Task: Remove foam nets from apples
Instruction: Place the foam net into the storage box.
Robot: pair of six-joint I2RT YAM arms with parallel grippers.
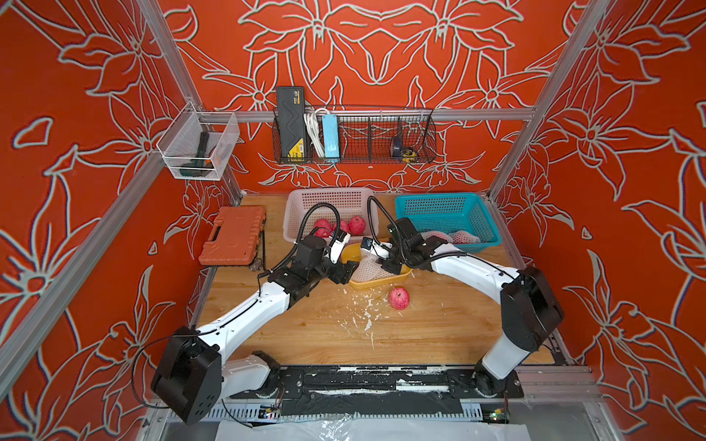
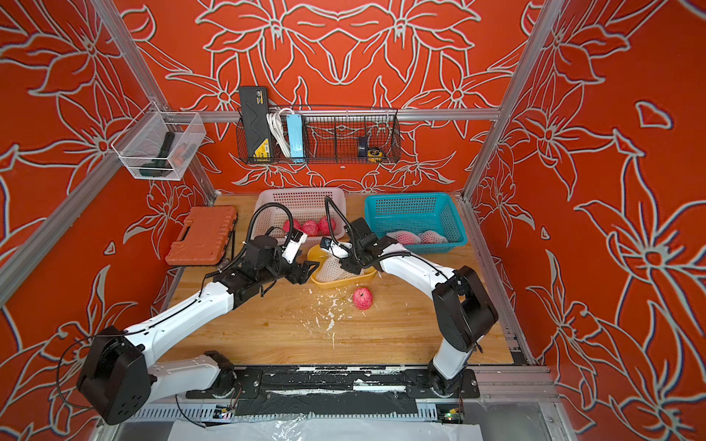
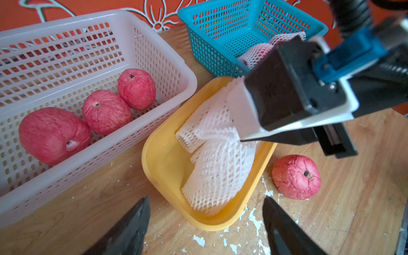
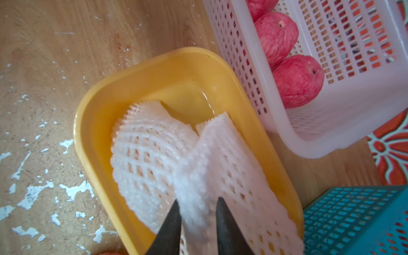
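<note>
A white foam net droops into the yellow tray, draped over a second net lying there. The right gripper straddles its upper fold, jaws a little apart with mesh filling the gap; pinching or loose, can't tell. The left gripper hovers just beside the tray, jaws wide, empty. One bare apple sits on the wooden table near the tray. There are three bare apples in the white basket and netted apples in the blue basket.
</note>
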